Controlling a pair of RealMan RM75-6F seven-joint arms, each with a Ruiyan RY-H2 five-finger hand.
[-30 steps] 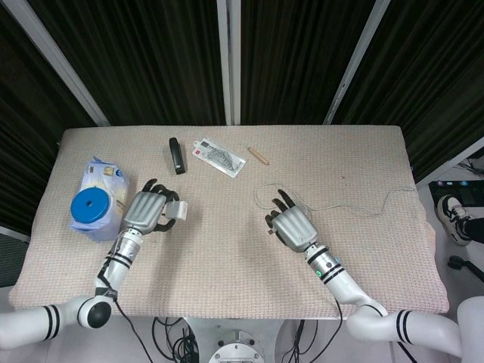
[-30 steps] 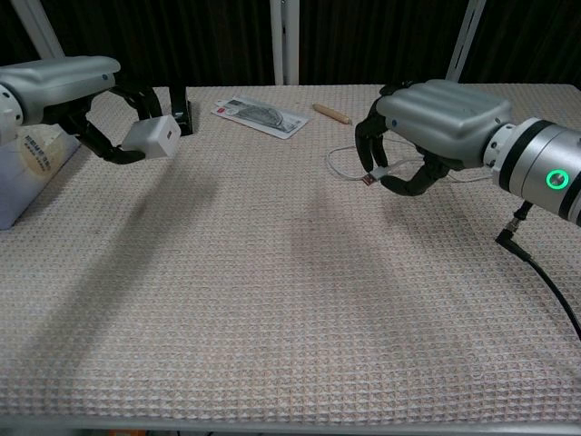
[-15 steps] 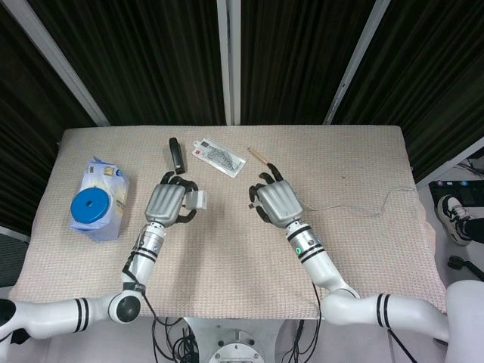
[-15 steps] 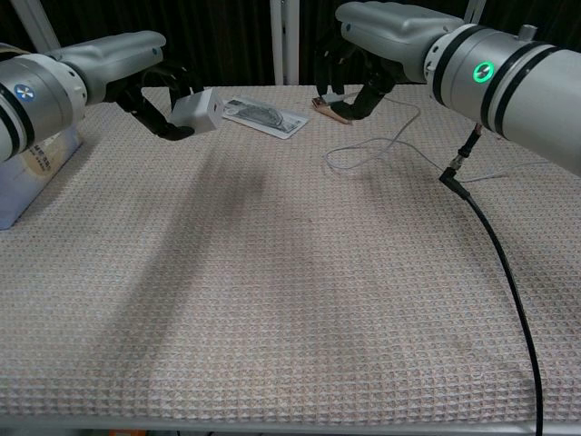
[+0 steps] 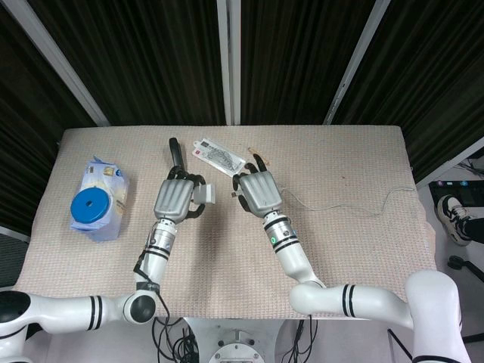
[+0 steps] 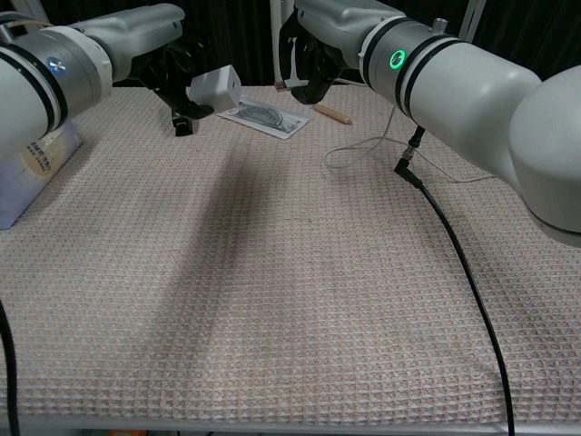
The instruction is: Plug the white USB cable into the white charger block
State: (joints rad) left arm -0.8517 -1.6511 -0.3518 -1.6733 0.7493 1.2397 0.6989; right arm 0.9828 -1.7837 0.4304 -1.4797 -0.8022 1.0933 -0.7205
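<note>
Above table centre | left hand (image 5: 175, 200) grips charger block (image 6: 215, 88) | right hand (image 5: 258, 189) pinches USB cable (image 6: 368, 150)

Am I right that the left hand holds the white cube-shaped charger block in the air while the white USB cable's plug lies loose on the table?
Not quite. The left hand does hold the white cube-shaped charger block aloft, but the right hand holds the white USB cable's plug raised beside it, as the chest view shows.

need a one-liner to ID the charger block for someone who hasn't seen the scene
On the beige woven table cover, look just left of centre near the far edge, where the two robot hands face each other. The left hand holds a small white cube-shaped charger block above the cloth. It is the only plain white cube, and it is lifted, unlike the flat clear packet behind it.
</note>
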